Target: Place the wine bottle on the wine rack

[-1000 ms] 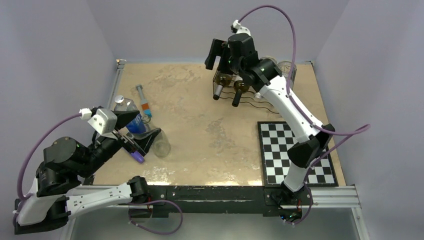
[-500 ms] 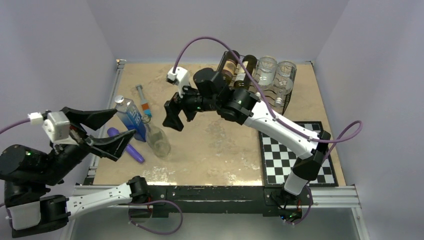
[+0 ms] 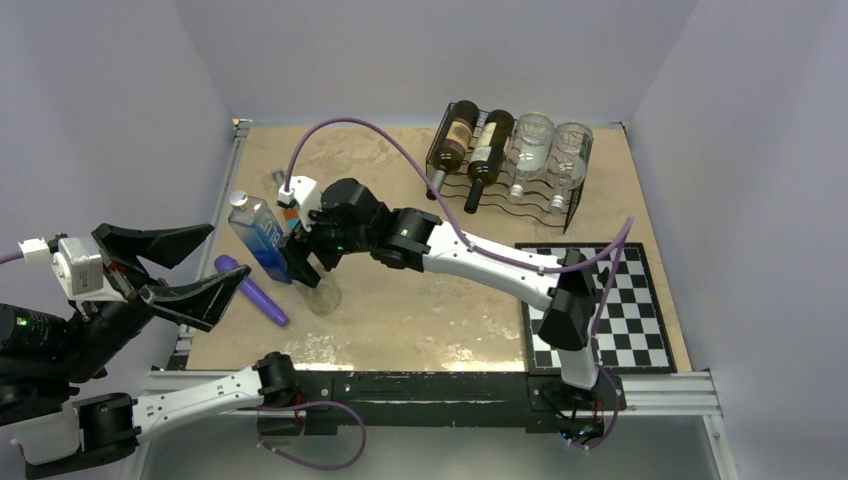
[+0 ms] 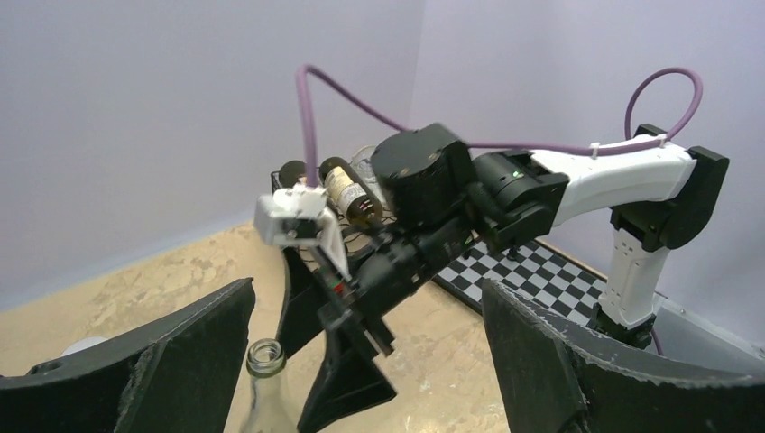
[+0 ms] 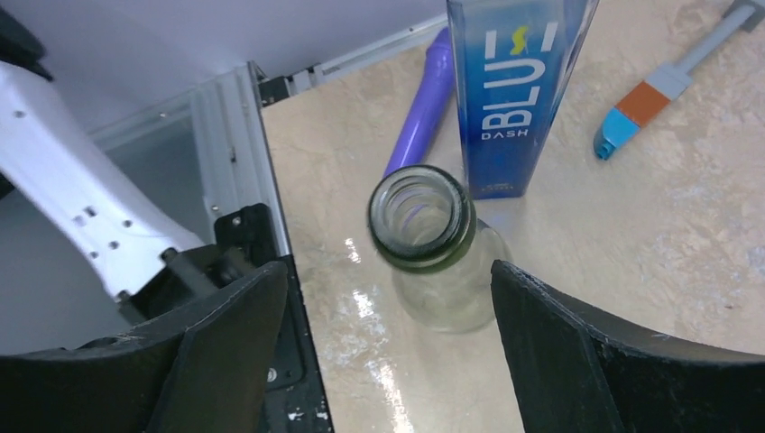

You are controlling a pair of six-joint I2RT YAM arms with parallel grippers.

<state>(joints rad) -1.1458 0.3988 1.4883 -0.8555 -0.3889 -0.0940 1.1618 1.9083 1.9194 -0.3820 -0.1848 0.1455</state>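
Off the tabletop's left edge, the left pincer hung wide and empty. Near that edge the clear wine bottle stood upright, its mouth between the right pincer's wide, untouching jaws. The wine rack sat towards the far right corner.

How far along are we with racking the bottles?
Done: the wine rack holds two dark wine bottles and two clear bottles. In hand: nothing gripped; the right gripper is open, lined up on the upright clear glass bottle beside the blue bottle. To do: grasp it, carry it, lay it on the rack.
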